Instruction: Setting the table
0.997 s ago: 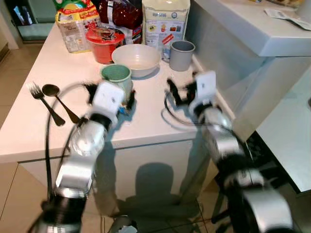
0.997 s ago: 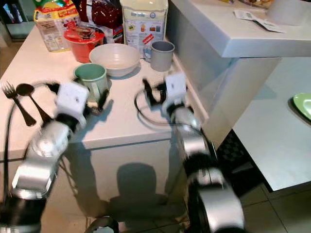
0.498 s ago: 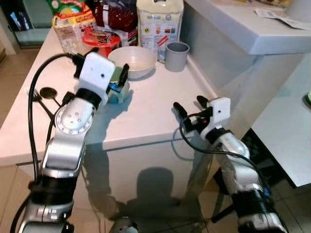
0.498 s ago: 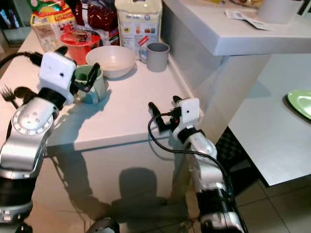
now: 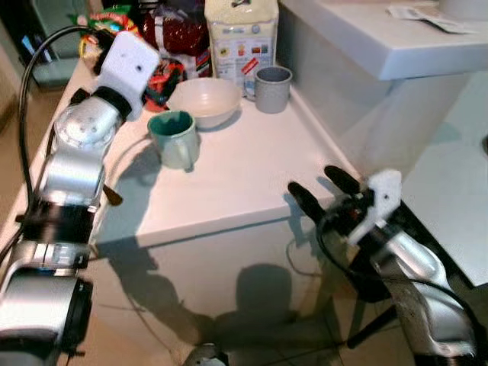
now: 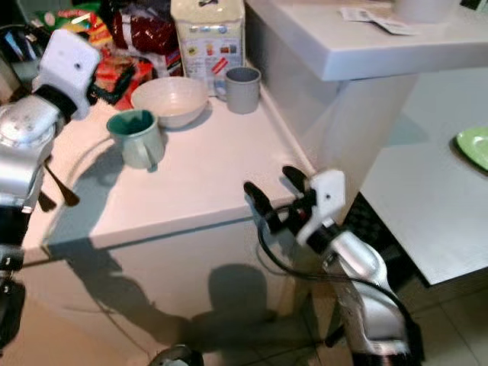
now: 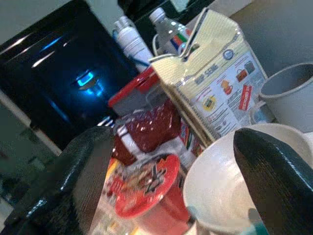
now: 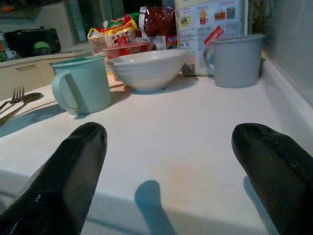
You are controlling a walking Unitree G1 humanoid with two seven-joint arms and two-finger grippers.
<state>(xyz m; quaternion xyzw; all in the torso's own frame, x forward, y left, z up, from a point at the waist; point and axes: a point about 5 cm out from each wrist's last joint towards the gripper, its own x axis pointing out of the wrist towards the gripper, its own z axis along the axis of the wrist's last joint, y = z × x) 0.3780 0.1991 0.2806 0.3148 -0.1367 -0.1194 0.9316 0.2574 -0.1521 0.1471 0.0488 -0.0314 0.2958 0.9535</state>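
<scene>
A green mug (image 5: 175, 139) stands on the white table (image 5: 244, 175), handle toward me. Behind it sit a white bowl (image 5: 204, 100) and a grey mug (image 5: 272, 88). A fork and spoon (image 8: 14, 100) lie at the table's left side. My left gripper (image 7: 171, 137) is open and raised above the back of the table, between the red noodle bowl (image 7: 146, 186) and the white bowl, holding nothing. My right gripper (image 5: 311, 181) is open at the table's front right corner, level with the top, fingers pointing toward the mugs.
Food packages (image 5: 242, 34) and a red bag line the back of the table. A raised white counter (image 5: 381, 46) runs along the right side. A second white table with a green plate (image 6: 474, 145) stands further right. Tiled floor lies below.
My left gripper has lifted away from the green mug, which stays on the table, and gone back toward the red bowl. My right gripper has drawn back to the table's front corner.
</scene>
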